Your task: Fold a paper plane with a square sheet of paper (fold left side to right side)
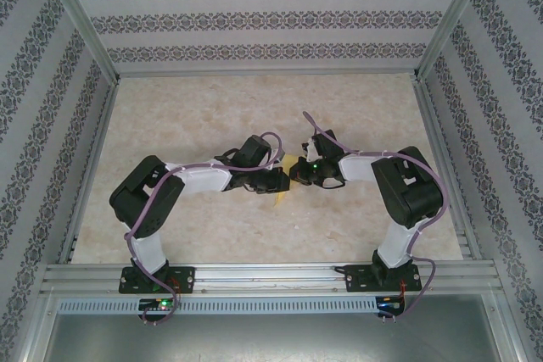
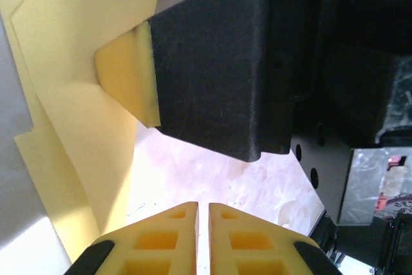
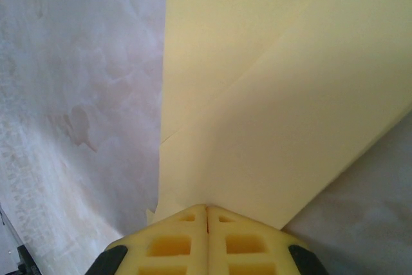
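Yellow paper pinched by right gripper (arms bent inward), left gripper empty, almost closed.

Counting off around the square sheet of paper: one sheet, the lone yellow piece lying on the table, and that's one table too. Two arms: the left arm out to the paper's left, the right arm out to its right. Two grippers, one apiece, the left gripper and the right gripper, both right at the paper. Two yellow pads per gripper, four all told. Two purple cables, one along each arm. Three patterned walls, behind the paper and to either side.
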Robot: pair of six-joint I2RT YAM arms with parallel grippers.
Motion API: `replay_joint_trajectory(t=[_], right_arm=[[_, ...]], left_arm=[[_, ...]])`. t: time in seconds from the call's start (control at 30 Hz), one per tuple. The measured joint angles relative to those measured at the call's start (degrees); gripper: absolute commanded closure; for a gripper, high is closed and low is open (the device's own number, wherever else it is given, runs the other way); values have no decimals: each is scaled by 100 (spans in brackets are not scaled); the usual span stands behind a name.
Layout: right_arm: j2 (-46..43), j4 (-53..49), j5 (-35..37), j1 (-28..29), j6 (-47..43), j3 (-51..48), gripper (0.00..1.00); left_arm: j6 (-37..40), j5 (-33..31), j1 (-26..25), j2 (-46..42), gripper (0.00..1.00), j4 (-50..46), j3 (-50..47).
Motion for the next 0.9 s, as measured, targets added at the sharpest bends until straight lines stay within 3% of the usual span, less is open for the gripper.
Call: replay_joint_trajectory(t=[0.9], right_arm=[[57,-358,131,74,-251,225,100]], left_arm=[[-85,177,35,350,87,55,-221]])
